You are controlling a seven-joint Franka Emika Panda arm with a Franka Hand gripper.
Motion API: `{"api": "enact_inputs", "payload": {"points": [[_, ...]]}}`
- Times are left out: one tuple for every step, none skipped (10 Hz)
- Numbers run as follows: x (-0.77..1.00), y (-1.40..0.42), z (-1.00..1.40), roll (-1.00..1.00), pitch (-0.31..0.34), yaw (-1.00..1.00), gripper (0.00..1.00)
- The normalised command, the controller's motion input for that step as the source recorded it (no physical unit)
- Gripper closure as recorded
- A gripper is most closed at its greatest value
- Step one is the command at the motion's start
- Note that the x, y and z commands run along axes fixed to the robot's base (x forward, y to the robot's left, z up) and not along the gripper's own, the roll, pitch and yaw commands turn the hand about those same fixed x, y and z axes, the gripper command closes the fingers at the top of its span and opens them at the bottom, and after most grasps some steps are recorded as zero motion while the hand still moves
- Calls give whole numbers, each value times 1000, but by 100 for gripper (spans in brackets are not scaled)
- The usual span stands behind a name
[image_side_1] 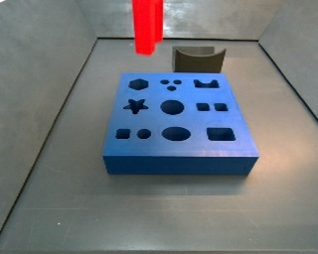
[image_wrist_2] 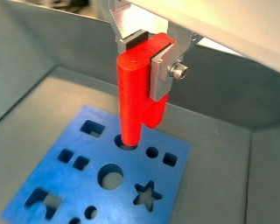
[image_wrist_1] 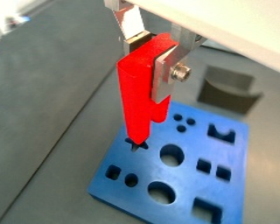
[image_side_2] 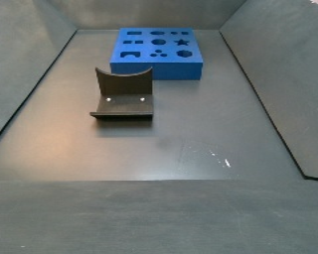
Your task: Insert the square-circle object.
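The square-circle object (image_wrist_1: 136, 96) is a bright red, slim piece that hangs upright. My gripper (image_wrist_1: 150, 61) is shut on its upper end, with a silver finger (image_wrist_1: 166, 77) flat against one side. Both wrist views show this grip (image_wrist_2: 149, 57). The blue block with shaped holes (image_wrist_1: 189, 179) lies on the floor below. The red piece's lower end (image_wrist_2: 129, 136) hangs above the block, apart from it. In a side view only the red piece's lower part (image_side_1: 147, 25) shows, above the block's far side (image_side_1: 175, 129); the gripper is out of that frame.
A dark grey curved piece (image_side_1: 198, 60) stands on the floor behind the block and shows nearer in a side view (image_side_2: 122, 94). Grey sloping walls (image_side_1: 69, 109) enclose the floor. The blue block (image_side_2: 162, 52) sits near the far wall there.
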Motion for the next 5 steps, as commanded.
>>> {"api": "enact_inputs", "payload": {"points": [[0, -3, -389, -37, -10, -1000, 100], [0, -17, -423, -54, -34, -1000, 100], [0, -20, -431, -54, -41, -1000, 100], [0, -20, -431, -54, -43, -1000, 100], [0, -20, -429, -54, -39, -1000, 100]]}}
